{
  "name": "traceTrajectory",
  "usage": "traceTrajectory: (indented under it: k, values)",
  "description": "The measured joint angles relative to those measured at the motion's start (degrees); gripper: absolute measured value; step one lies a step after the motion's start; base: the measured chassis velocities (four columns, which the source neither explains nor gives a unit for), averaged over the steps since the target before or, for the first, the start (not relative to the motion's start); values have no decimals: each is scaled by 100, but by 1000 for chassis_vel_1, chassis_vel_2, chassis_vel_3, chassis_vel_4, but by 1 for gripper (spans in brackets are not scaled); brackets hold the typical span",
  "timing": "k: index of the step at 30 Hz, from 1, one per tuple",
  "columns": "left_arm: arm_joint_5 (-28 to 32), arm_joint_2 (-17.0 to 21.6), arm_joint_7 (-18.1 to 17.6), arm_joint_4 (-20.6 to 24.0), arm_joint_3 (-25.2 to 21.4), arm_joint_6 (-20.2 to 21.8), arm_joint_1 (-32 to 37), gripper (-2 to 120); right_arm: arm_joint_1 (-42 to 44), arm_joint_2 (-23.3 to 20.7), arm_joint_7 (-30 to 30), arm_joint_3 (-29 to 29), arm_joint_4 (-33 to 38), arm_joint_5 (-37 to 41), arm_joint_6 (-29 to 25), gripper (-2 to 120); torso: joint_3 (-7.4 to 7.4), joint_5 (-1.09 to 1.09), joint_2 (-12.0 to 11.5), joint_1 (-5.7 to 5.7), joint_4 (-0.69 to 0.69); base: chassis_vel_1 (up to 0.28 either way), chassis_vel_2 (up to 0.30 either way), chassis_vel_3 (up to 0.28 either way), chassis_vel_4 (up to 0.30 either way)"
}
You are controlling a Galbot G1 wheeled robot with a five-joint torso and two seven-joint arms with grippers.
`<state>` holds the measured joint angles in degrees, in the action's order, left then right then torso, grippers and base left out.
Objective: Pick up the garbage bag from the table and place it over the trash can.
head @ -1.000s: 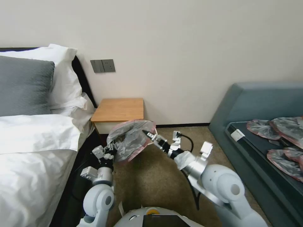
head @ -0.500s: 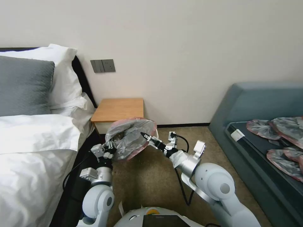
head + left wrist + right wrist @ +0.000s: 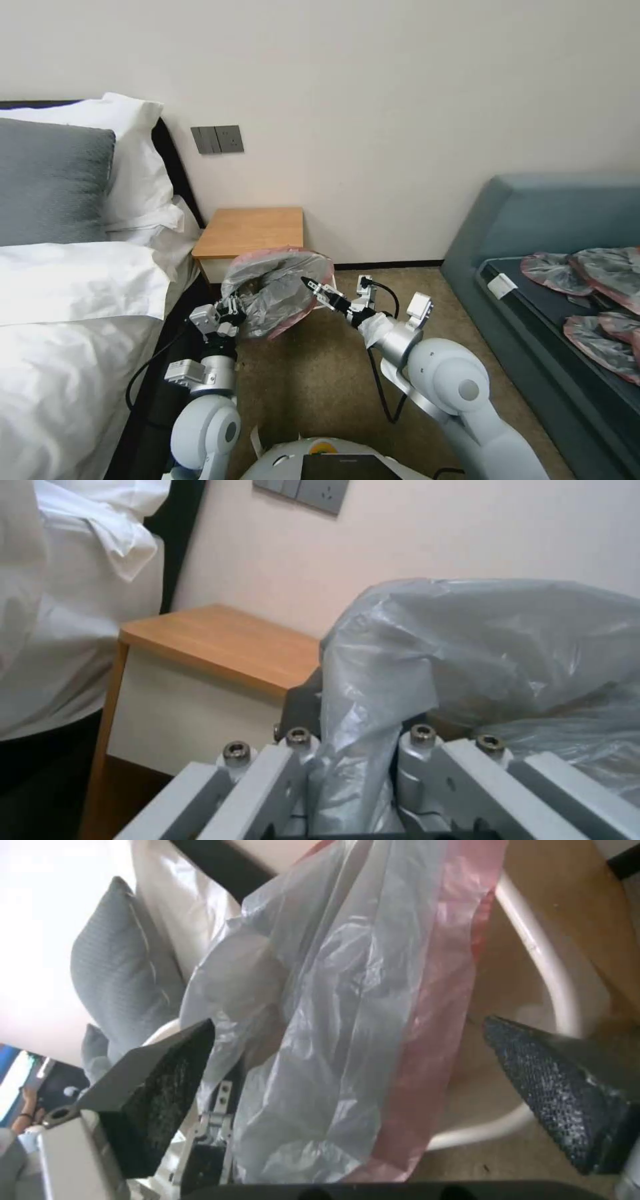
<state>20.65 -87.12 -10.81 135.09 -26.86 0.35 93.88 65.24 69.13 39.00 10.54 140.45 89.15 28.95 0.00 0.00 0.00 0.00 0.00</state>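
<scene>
Fingers of the left gripper [image 3: 350, 760] pinch a fold of the garbage bag [image 3: 280, 293], holding it above the trash can [image 3: 560, 1005] in front of the table [image 3: 250, 231]; the right gripper [image 3: 347, 1090] is spread wide, the bag's pink rim between its pads

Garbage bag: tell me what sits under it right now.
Under the garbage bag the cream rim of the trash can curves out, seen past the open right gripper. The left gripper pinches the bag's edge. The bin's walls are still bare.
</scene>
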Motion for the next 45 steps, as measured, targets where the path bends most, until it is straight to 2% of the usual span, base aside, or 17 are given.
traceTrajectory:
  k: [17, 20, 23, 24, 27, 28, 32, 33, 36, 37, 41, 45]
  values:
    - [-187, -18, 159, -39, 10, -76, -14, 8, -217, 52, 129, -119, -44, 220, -116, 100, 0, 0, 0, 0, 0, 0, 0, 0, 0]
    - [-163, -22, 152, -46, 13, -76, -25, 8, -220, 58, 104, -142, -41, 212, -138, 92, 0, -1, 0, 0, 0, 0, 0, 0, 0]
    - [-71, -22, 117, -44, 12, -37, -37, 8, -192, 73, 58, -162, -25, 175, -145, 77, 0, -1, 0, 0, 0, 0, 0, 0, 0]
    - [-71, -22, 117, -44, 12, -37, -37, 8, -192, 73, 58, -162, -25, 175, -145, 77, 0, -1, 0, 0, 0, 0, 0, 0, 0]
    - [40, -18, 37, -37, 10, 18, -58, 8, -129, 95, -20, -158, 10, 146, -140, 64, 0, -1, 0, 0, 0, 0, 0, 0, 0]
    - [40, -18, 37, -37, 10, 18, -58, 8, -129, 95, -20, -158, 10, 146, -140, 64, 0, -1, 0, 0, 0, 0, 0, 0, 0]
    - [196, -8, -67, -21, 13, 114, -69, 8, -54, 101, -120, -137, 47, 63, -128, 45, 0, -1, 0, 0, 0, 0, 0, 0, 0]
    - [196, -8, -67, -21, 13, 114, -69, 8, -54, 101, -120, -137, 47, 63, -128, 45, 0, -1, 0, 0, 0, 0, 0, 0, 0]
    - [315, -7, -119, 9, 36, 183, -71, 8, 24, 118, -251, -134, 53, -92, -114, 30, 0, 0, 0, 0, 0, 0, 0, 0, 0]
    - [315, -7, -119, 9, 36, 183, -71, 8, 24, 118, -251, -134, 53, -92, -114, 30, 0, 0, 0, 0, 0, 0, 0, 0, 0]
    - [449, 14, -167, 19, 40, 240, -77, 8, 117, 139, -338, -130, 103, -168, -75, 12, 0, 0, 0, 0, 0, 0, 0, 0, 0]
    - [617, 29, -256, 34, 29, 309, -105, 8, 164, 135, -373, -112, 150, -182, -33, 6, 0, 0, 0, 0, 0, 0, 0, 0, 0]
